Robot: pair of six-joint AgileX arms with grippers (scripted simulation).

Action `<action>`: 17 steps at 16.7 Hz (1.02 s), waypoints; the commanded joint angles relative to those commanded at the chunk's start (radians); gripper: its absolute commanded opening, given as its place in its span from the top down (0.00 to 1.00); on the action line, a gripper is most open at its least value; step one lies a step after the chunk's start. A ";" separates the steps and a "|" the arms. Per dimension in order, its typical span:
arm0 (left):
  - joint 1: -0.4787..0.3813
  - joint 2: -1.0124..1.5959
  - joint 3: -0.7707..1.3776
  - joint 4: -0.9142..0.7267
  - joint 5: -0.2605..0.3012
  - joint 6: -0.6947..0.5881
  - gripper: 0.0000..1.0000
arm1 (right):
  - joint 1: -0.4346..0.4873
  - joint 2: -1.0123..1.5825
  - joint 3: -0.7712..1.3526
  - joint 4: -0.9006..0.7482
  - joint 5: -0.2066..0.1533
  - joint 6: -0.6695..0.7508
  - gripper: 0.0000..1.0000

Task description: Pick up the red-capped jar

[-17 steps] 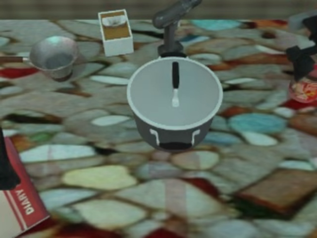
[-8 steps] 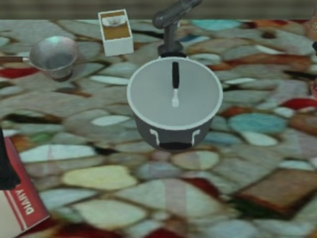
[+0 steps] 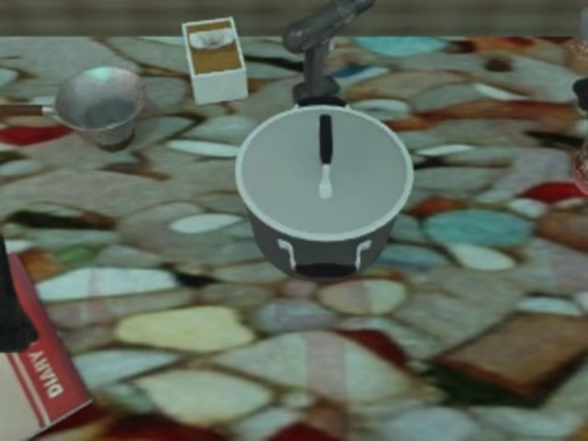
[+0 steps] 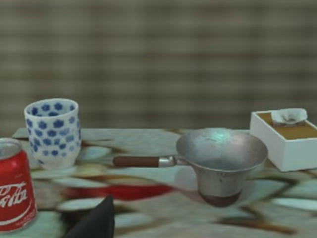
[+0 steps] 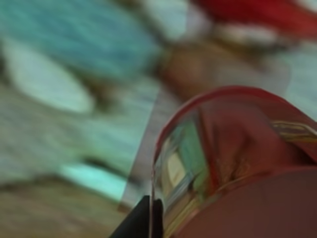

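The red-capped jar (image 5: 233, 148) fills the near part of the right wrist view, with clear glass, a red rim and a yellow-edged label. One dark finger (image 5: 142, 222) presses on its side. My right gripper (image 3: 582, 95) is shut on the jar at the far right edge of the top view, where only a reddish sliver of the jar (image 3: 582, 175) shows. The patterned table lies blurred well beneath the jar. My left arm (image 3: 9, 312) stays parked at the table's left edge.
A large grey lidded pot (image 3: 323, 197) stands mid-table, with a dark microphone (image 3: 317, 37) behind it. At the back left are a metal saucepan (image 3: 101, 103) and a white box (image 3: 214, 60). A red diary (image 3: 37, 386), cola can (image 4: 15, 191) and blue-flowered cup (image 4: 53, 131) sit at the left.
My right gripper has carried the jar from the right side of the table to the top view's right edge, nearly out of view. The left arm has not moved.
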 joint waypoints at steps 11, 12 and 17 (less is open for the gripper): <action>0.000 0.000 0.000 0.000 0.000 0.000 0.00 | 0.246 0.090 -0.035 0.141 0.056 0.585 1.00; 0.000 0.000 0.000 0.000 0.000 0.000 0.00 | 0.258 0.092 -0.038 0.148 0.059 0.605 1.00; 0.000 0.000 0.000 0.000 0.000 0.000 0.00 | 0.260 0.089 -0.038 0.150 0.058 0.617 1.00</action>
